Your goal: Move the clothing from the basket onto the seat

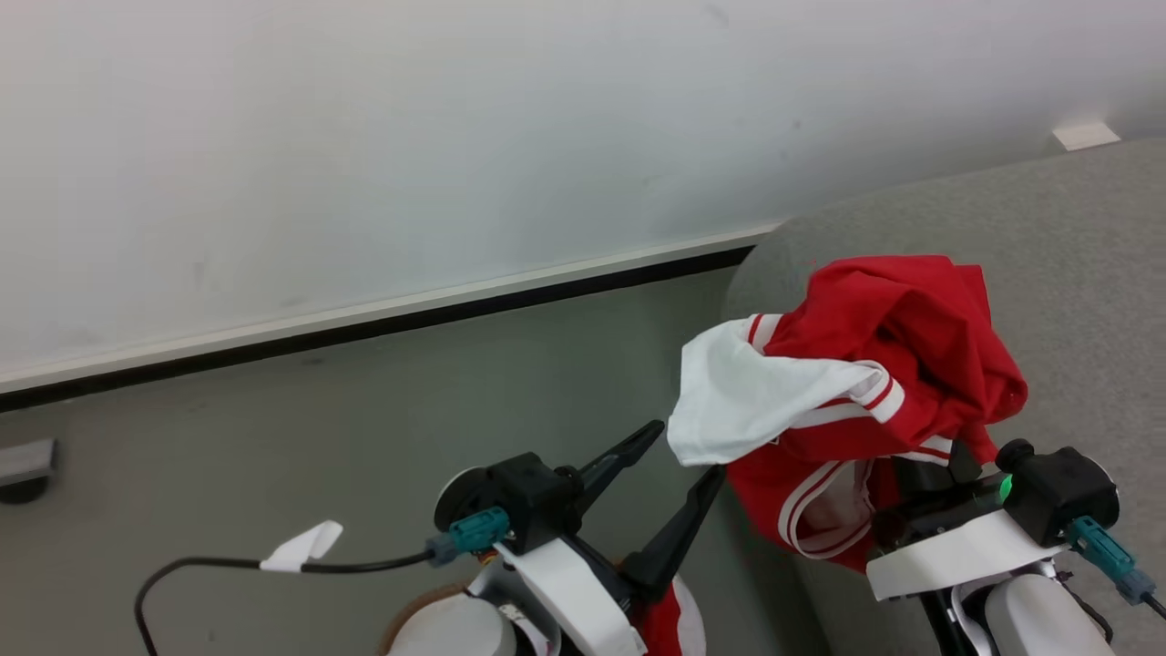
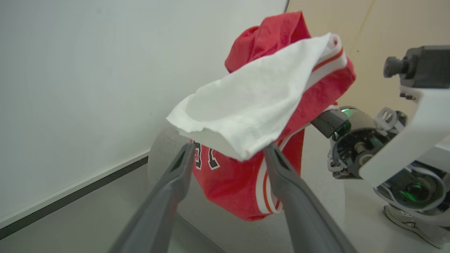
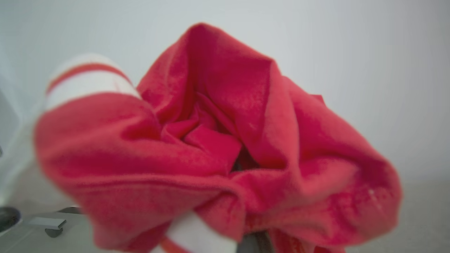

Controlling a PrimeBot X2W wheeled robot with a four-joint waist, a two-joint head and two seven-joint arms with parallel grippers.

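Open floor [image 1: 364, 410] runs left of the seat [image 1: 1048, 273] up to the dark skirting strip [image 1: 455, 305] under the white wall [image 1: 455, 137]. The seat's rounded corner drops away just beside the left arm. The clothing [image 1: 911, 337] hangs bunched in the air at that corner. In the head view its red bulk shows against the seat, and a white panel juts leftward over the floor. The left jaws stand spread wide and grip nothing. The white panel's lower edge sits just above and between their tips; I cannot tell whether it brushes them. The right jaws are buried under the red folds, clenched on the clothing, which spills around them on every side.
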